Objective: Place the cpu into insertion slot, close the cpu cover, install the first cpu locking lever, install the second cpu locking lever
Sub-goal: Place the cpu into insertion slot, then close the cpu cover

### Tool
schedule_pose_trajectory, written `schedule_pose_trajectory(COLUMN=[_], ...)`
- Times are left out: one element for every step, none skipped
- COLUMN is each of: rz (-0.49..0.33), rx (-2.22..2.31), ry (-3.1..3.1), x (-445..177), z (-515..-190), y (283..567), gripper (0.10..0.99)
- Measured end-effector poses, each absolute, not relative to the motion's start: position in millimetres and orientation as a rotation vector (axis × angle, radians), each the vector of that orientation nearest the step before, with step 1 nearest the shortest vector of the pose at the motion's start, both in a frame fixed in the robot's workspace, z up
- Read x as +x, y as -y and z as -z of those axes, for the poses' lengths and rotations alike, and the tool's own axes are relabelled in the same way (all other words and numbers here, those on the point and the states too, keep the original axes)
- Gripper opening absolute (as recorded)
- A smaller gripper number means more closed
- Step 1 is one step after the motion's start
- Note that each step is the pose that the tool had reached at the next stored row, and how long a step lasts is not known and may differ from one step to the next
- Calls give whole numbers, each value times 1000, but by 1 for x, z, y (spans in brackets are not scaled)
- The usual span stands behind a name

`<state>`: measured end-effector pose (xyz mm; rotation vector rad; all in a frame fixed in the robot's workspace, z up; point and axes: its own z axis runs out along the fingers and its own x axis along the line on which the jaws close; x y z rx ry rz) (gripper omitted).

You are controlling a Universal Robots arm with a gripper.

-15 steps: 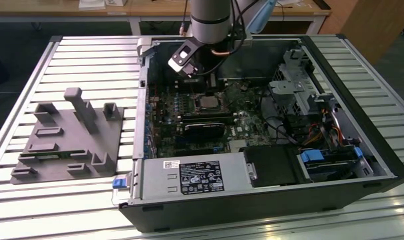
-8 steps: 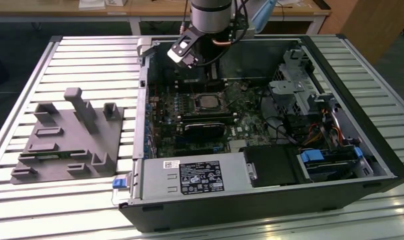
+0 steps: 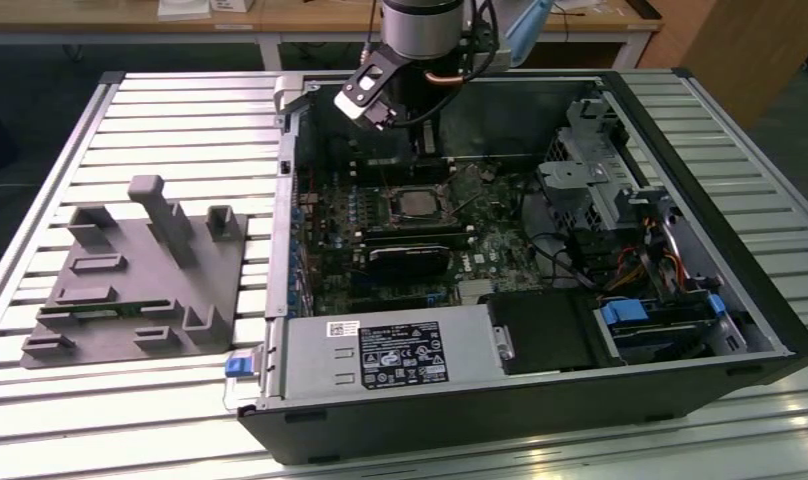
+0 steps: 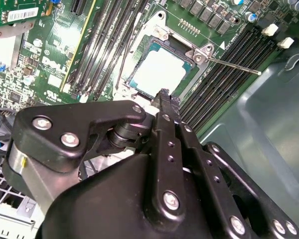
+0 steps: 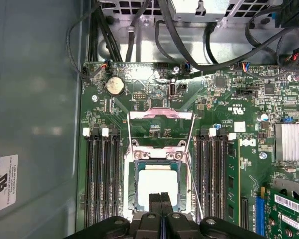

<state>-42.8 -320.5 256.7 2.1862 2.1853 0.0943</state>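
The cpu (image 5: 157, 188) lies flat in the insertion slot (image 5: 129, 189), its pale top level inside the silvery rim, square to it as far as both wrist views show. The cpu cover (image 5: 160, 115) stands swung up and back on its hinge, well off the chip, with bare green circuit board (image 5: 139, 84) showing through its window. One thin locking lever (image 4: 234, 66) juts out free beside the socket in the second wrist view, unlatched. The gripper (image 5: 161, 197) hangs just over the near edge of the chip with its fingers (image 4: 165, 107) pressed together and nothing between them (no part is being carried). The risks, as I judge them, come from that closeness: a descent straight down would put the tips on the chip itself and could skew it on the contacts beneath. Pushing the cover with shut fingers offers little purchase, so the frame may slip off the tips and snap down hard, or land on a loose lever and fail to sit flat. The springy wire could also slide off sideways and scrape the memory slots (image 5: 102, 174) alongside.
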Motion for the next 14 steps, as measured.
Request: schedule_pose_trajectory(rz=[-94,-94,-94,-95,-95,-96,-97,-98,-98,-98,-98,-98,-98,-98], rx=[2186,2186,2186,2187,2187,2187,2188,2188,2188,2188,2188,2188,2188,2188], ry=[-2185,-2185,-2185,-2185,-2186,-2186,-2186,-2187,-2187,-2187,-2187,-2187,-2187,-2187], x=[-43,-43,-43,-43,-43,-43,-43,-43,-43,-43,-43,-43,-43,-43], z=[-257,-257,-257,-257,-257,-257,-257,-257,-257,-257,-258,-259,-260,-260], y=[320,320,320,320,320,320,320,320,320,321,321,320,320,320], gripper=[106,106,106,106,106,106,106,106,106,106,106,106,106,106])
